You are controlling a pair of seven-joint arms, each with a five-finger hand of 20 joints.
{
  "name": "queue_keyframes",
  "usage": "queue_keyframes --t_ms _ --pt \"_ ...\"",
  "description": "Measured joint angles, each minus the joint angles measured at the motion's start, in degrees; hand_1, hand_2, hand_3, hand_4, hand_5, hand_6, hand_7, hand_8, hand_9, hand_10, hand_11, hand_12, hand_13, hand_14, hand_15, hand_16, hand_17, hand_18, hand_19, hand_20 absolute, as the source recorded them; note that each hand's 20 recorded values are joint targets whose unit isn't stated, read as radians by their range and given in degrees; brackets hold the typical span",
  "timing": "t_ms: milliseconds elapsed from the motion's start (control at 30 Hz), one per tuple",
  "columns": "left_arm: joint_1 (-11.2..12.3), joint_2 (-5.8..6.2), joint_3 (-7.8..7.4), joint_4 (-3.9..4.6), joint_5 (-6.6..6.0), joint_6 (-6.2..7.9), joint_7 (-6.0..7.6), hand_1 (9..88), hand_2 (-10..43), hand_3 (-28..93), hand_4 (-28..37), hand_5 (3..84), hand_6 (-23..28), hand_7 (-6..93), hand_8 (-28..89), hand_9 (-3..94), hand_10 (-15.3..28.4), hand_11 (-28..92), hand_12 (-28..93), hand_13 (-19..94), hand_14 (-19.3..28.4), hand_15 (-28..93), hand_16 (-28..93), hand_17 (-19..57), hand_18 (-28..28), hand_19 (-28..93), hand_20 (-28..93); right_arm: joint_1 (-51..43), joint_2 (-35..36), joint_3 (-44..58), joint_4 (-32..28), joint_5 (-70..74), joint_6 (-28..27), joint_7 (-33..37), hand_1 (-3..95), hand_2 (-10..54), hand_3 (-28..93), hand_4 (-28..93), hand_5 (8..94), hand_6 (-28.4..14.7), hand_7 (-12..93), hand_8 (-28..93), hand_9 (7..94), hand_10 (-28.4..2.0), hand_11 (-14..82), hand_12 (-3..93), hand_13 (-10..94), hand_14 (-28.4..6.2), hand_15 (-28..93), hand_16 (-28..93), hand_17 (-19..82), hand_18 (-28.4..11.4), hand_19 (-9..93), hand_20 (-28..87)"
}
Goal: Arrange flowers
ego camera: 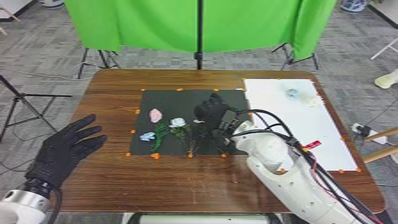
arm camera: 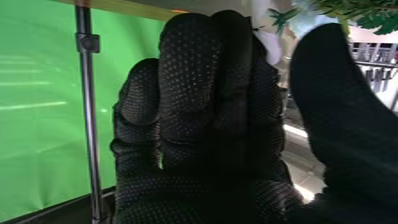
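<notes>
In the head view, my right hand (ego camera: pixel 213 111) is over the right part of the black mat (ego camera: pixel 160 98), its fingers curled. Left of it on the mat lie a pink flower (ego camera: pixel 155 115), a white flower (ego camera: pixel 178 122) and a light blue flower (ego camera: pixel 147 136), with green stems below. My left hand (ego camera: pixel 64 147) is open beyond the mat's left side. In the right wrist view, my right hand (arm camera: pixel 204 125) has curled fingers and the thumb apart. Green leaves (arm camera: pixel 378 12) and a pale bloom (arm camera: pixel 311 19) show near the thumb tip; whether they touch it I cannot tell.
A white sheet (ego camera: pixel 293 135) lies right of the mat on the brown table (ego camera: pixel 115 180), with a pale bluish item (ego camera: pixel 293 93) near its far end. Orange tape marks the edges of mat and sheet. A green cloth (ego camera: pixel 151 25) hangs behind the table.
</notes>
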Motion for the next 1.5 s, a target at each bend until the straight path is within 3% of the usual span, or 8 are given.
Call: queue_keyframes --t_ms 233,333,500,567,700,1200,1500 --pt "-0.01 0.00 -0.06 0.04 0.00 -0.12 -0.12 26.1 0.0 71 -26.0 33.9 1.9 24.7 -12 29.7 12.9 31 13 27 15.8 47 -2 -7.4 23.3 54 10 -0.90 0.01 0.73 -1.91 1.34 -1.36 -0.59 32.8 -9.5 80 -28 68.5 3.0 34 -14 75.7 -5.9 41.6 27.3 78 -0.6 51 27 27 -16.5 75 44" --pt "-0.12 0.00 -0.05 0.16 0.00 -0.23 -0.28 26.1 0.0 71 -26.0 33.9 1.9 24.7 -12 29.7 12.9 31 13 27 15.8 47 -2 -7.4 23.3 54 10 -1.22 0.00 1.03 -2.52 1.76 -2.06 -0.81 30.4 -9.5 82 -28 68.5 3.3 33 -21 74.8 -6.4 42.1 26.3 77 -0.8 52 27 27 -16.7 75 44" --pt "-0.23 0.07 -0.05 0.22 0.00 -0.30 -0.45 26.1 0.0 71 -26.0 33.9 1.8 24.8 -12 29.7 12.9 31 13 27 15.8 47 -2 -7.4 23.3 54 10 -1.94 -0.01 1.93 -3.36 2.67 -2.83 -0.94 26.9 -9.2 83 -28 67.8 2.9 33 -21 74.3 -7.0 42.1 26.2 77 -1.3 52 27 26 -17.0 75 44" --pt "-0.23 0.07 -0.05 0.22 0.00 -0.31 -0.46 26.1 0.0 71 -26.1 33.9 1.8 24.9 -12 29.7 12.8 31 13 27 15.8 47 -2 -7.4 23.3 54 10 -2.11 -0.01 2.20 -3.50 3.63 -3.01 -0.91 25.5 -4.1 84 -28 68.1 2.5 32 -21 74.4 -7.1 42.0 26.0 77 -1.6 52 26 26 -17.1 75 44" --pt "-0.23 0.07 -0.04 0.22 -0.01 -0.31 -0.47 26.2 0.0 71 -26.2 34.0 1.9 24.7 -12 29.7 12.9 31 14 27 15.8 47 -2 -7.4 23.3 54 10 -2.25 -0.01 2.56 -3.51 5.43 -3.04 -1.15 31.6 -1.6 86 -28 67.5 1.2 34 -11 75.1 -7.0 40.6 28.0 77 -2.0 53 26 26 -17.2 75 45" --pt "-0.22 0.07 -0.01 0.23 -0.01 -0.34 -0.44 26.1 0.0 71 -26.1 34.1 1.9 24.8 -12 29.7 12.9 31 14 27 15.8 47 -2 -7.4 23.3 54 10 -2.27 -0.02 2.67 -3.20 5.28 -3.51 -3.76 44.7 -2.5 81 -28 70.7 3.1 38 -12 82.3 -4.3 28.8 36.1 77 -1.6 54 25 27 -16.9 75 45" --pt "-0.16 0.07 -0.06 0.23 -0.01 -0.34 -0.39 26.1 0.1 71 -26.1 34.1 2.0 24.8 -12 29.7 12.9 31 14 27 15.8 47 -2 -7.4 23.3 54 10 -2.24 -0.20 2.44 -2.56 4.30 -2.65 -5.18 46.4 -5.8 81 -28 69.9 3.5 40 -12 84.5 -2.5 21.3 43.7 77 -0.5 52 32 27 -16.6 76 44"
